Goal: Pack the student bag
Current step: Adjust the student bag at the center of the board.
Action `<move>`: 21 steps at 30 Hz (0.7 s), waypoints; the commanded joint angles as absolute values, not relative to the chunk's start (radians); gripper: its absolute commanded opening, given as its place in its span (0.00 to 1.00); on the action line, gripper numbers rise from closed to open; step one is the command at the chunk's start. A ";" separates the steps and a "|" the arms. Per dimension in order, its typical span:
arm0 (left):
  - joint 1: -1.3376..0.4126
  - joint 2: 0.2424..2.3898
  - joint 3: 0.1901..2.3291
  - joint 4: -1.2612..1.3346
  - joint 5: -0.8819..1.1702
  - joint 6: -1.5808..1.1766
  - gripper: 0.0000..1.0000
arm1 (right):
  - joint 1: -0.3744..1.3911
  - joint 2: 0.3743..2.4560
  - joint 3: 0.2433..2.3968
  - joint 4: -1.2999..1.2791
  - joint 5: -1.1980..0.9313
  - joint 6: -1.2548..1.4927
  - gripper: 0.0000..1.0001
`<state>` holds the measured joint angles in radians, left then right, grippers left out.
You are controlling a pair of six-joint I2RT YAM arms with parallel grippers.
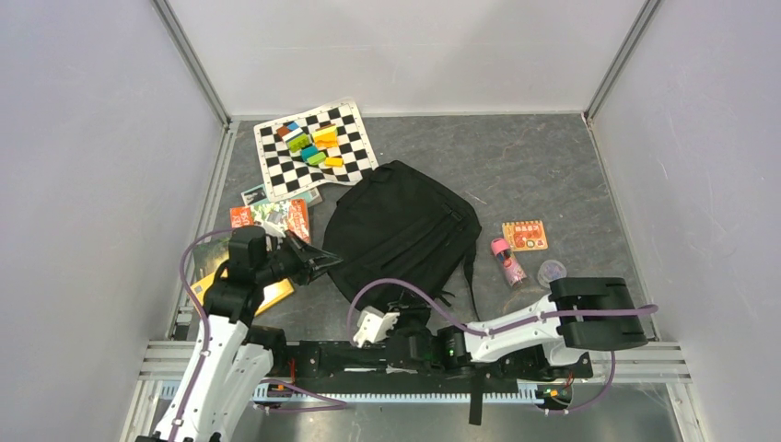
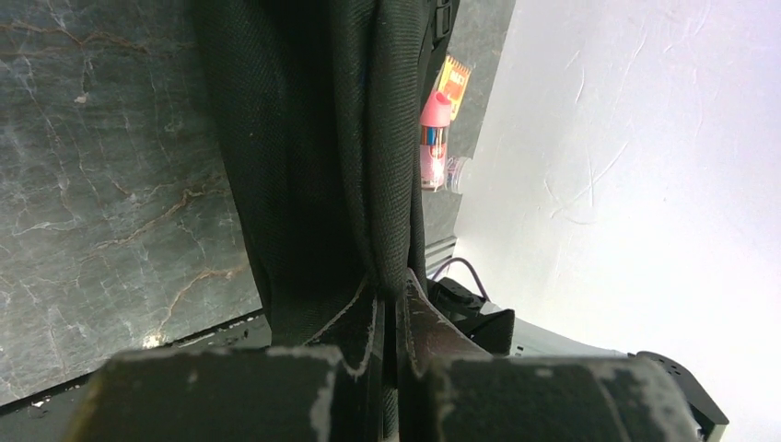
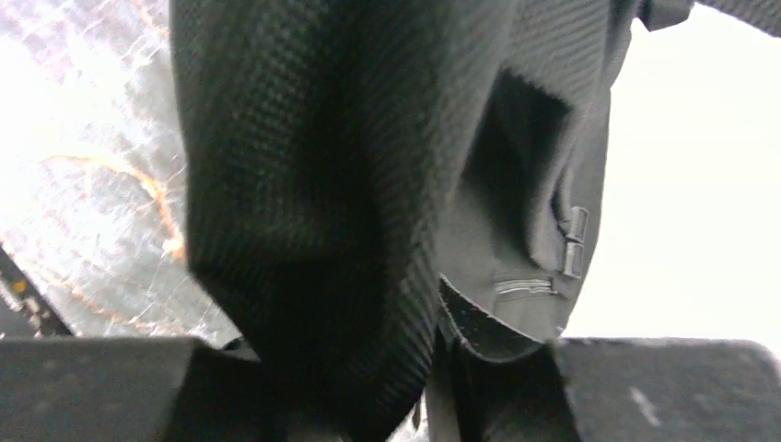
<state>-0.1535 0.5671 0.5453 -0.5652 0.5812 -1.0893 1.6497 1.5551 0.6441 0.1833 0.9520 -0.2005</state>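
The student bag [image 1: 401,230] is a large black fabric backpack lying in the middle of the table with its left side held up, straps trailing toward the near edge. My left gripper [image 1: 324,261] is at its left edge; in the left wrist view it [image 2: 394,299] is shut on a fold of the bag's black fabric [image 2: 313,166]. My right gripper [image 1: 405,318] is at the bag's near edge among the straps. In the right wrist view it [image 3: 435,345] is closing on bunched bag fabric [image 3: 304,184], with a small buckle [image 3: 573,241] beside it.
A chequered mat [image 1: 313,147] with several coloured blocks lies at the back left. Booklets [image 1: 272,218] and a yellow flat item [image 1: 269,295] lie left of the bag. A pink-capped bottle [image 1: 507,261], an orange packet [image 1: 525,236] and a clear cap [image 1: 551,271] lie to its right.
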 commanded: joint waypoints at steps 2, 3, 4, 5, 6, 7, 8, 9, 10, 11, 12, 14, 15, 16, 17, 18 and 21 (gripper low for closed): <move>-0.152 0.550 0.642 -0.567 0.571 -1.082 0.10 | 1.635 1.498 0.741 0.222 1.033 -0.256 0.12; -0.152 0.557 0.672 -0.585 0.559 -1.040 0.23 | 1.634 1.481 0.757 0.200 1.047 -0.258 0.05; -0.152 0.566 0.707 -0.607 0.541 -0.989 0.49 | 1.632 1.460 0.771 0.179 1.058 -0.258 0.00; -0.152 0.579 0.761 -0.634 0.513 -0.910 0.74 | 1.629 1.430 0.782 0.154 1.065 -0.254 0.00; -0.152 0.593 0.828 -0.681 0.473 -0.822 0.90 | 1.618 1.399 0.798 0.126 1.070 -0.239 0.00; -0.153 0.606 0.887 -0.725 0.422 -0.761 0.99 | 1.599 1.369 0.821 0.070 1.059 -0.209 0.00; -0.152 0.613 0.959 -0.752 0.382 -0.685 1.00 | 1.573 1.333 0.839 0.016 1.013 -0.185 0.00; -0.152 0.617 1.008 -0.769 0.342 -0.633 1.00 | 1.534 1.298 0.864 -0.038 0.965 -0.164 0.00; -0.152 0.619 1.058 -0.770 0.315 -0.578 1.00 | 1.487 1.270 0.889 -0.087 0.899 -0.147 0.00; -0.152 0.619 1.096 -0.762 0.302 -0.527 1.00 | 1.448 1.237 0.913 -0.134 0.827 -0.138 0.00; -0.152 0.618 1.125 -0.753 0.292 -0.484 1.00 | 1.407 1.207 0.945 -0.167 0.774 -0.131 0.00; -0.152 0.616 1.156 -0.729 0.290 -0.412 1.00 | 1.339 1.168 1.022 -0.237 0.681 -0.135 0.00; -0.152 0.614 1.162 -0.720 0.291 -0.386 1.00 | 1.305 1.157 1.073 -0.281 0.648 -0.132 0.00; -0.152 0.612 1.164 -0.707 0.291 -0.361 1.00 | 1.280 1.152 1.115 -0.320 0.613 -0.130 0.00; -0.152 0.607 1.161 -0.695 0.300 -0.343 1.00 | 1.252 1.147 1.163 -0.352 0.573 -0.129 0.00; -0.152 0.602 1.152 -0.678 0.316 -0.325 1.00 | 1.226 1.146 1.211 -0.388 0.519 -0.126 0.00; -0.152 0.585 1.107 -0.632 0.362 -0.298 1.00 | 1.144 1.157 1.316 -0.476 0.367 -0.125 0.00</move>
